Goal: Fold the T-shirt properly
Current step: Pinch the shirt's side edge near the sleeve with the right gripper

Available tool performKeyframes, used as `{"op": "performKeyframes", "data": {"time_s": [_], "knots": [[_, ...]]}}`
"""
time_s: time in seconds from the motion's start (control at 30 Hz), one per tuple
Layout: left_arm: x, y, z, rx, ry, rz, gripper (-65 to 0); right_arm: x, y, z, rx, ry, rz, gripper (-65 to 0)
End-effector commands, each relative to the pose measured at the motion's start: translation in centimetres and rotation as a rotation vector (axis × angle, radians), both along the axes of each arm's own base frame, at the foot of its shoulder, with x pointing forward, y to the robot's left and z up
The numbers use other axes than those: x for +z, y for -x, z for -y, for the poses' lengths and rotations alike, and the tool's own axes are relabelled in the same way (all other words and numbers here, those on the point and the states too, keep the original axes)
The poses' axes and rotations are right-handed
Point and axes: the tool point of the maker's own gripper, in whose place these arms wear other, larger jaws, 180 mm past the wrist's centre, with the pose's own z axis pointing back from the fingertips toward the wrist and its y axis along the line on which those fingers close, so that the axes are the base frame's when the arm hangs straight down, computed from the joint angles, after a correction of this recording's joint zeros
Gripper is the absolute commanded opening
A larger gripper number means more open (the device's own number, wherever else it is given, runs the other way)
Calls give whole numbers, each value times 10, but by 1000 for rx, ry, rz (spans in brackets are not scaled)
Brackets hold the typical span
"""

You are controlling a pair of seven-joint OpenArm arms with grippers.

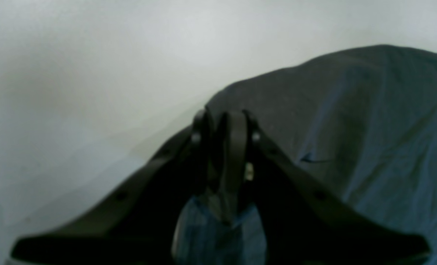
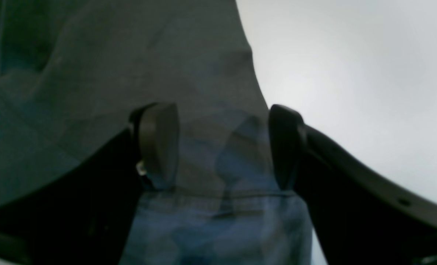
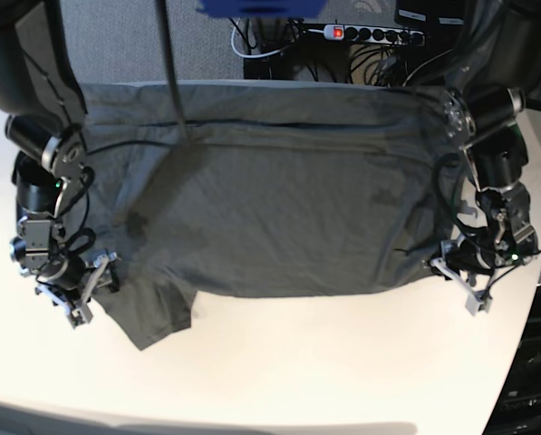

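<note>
White table (image 3: pixel 297 362) carries dark grey T-shirt (image 3: pixel 279 208), spread flat, sleeve toward front-left

Soft, even light fills the base view, where the white table (image 3: pixel 279 381) reads bright and nearly shadowless apart from a faint grey band along its near edge. The T-shirt (image 3: pixel 279 217) shows darker blotches and shallow creases. The table's edges bow with wide-angle distortion.

Both wrist views are dimmer and soft throughout. In the left wrist view the left gripper (image 1: pixel 224 121) is a blurred black silhouette, the fabric tinted blue at lower right. In the right wrist view the right gripper (image 2: pixel 222 147) is also out of focus, with a bluish cast on the cloth between its fingers and pale glare on the table behind.
</note>
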Motion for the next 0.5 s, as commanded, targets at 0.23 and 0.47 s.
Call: {"op": "performKeyframes", "data": {"time_s": [0.23,0.47], "knots": [[7,-4,-6,-3,-21,-1,-568,18,-12,9,-12,5,35,-263],[8,-5,-5,-3,-19,1,-568,10,-5,13,-60,-26,-12,-263]]}}
